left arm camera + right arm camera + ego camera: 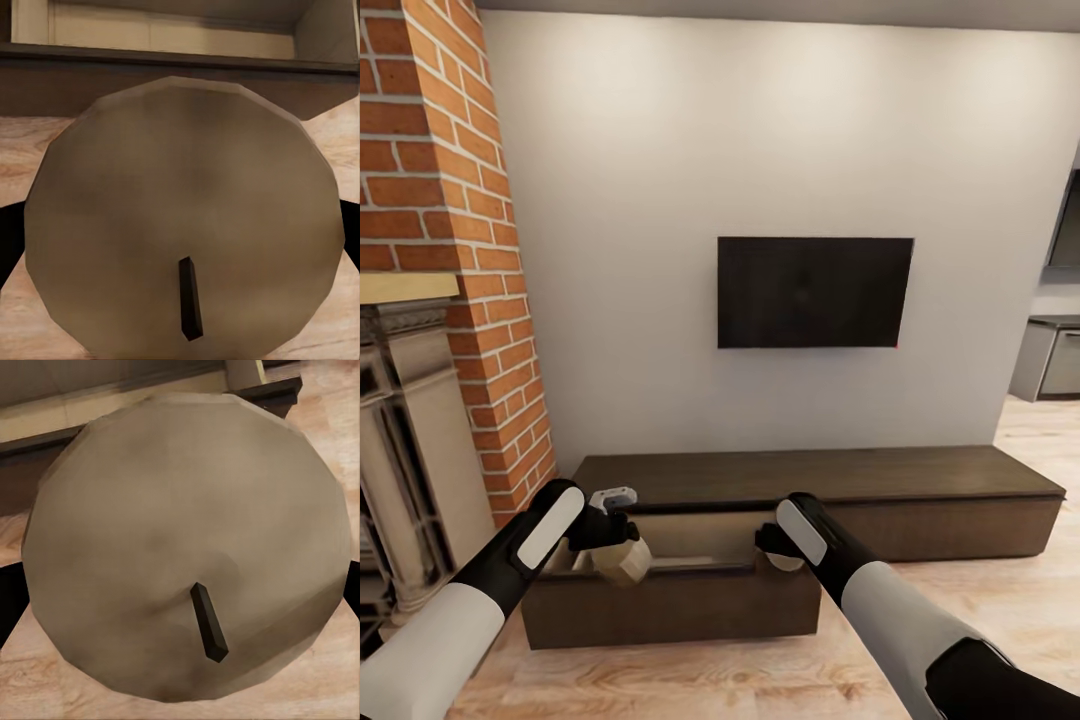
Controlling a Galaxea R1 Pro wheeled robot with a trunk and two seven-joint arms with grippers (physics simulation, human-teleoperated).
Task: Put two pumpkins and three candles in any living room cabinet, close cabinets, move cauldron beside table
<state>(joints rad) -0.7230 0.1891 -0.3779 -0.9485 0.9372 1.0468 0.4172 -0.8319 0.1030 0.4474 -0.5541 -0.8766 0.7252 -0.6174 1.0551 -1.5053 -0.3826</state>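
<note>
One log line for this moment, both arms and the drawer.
left end effector: holding candle | right end effector: holding second candle | cabinet: left drawer open | both candles in front of drawer

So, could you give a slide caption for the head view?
Both grippers hold candles in front of the cabinet's open drawer.

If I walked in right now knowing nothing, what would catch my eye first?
Probably the two black-and-white arms reaching toward an open drawer of the long dark cabinet, each holding a stubby grey-brown candle: the left gripper has one candle near the drawer's left end, the right gripper another candle near its right end. Above hangs a black TV, with a brick chimney at left.
</note>
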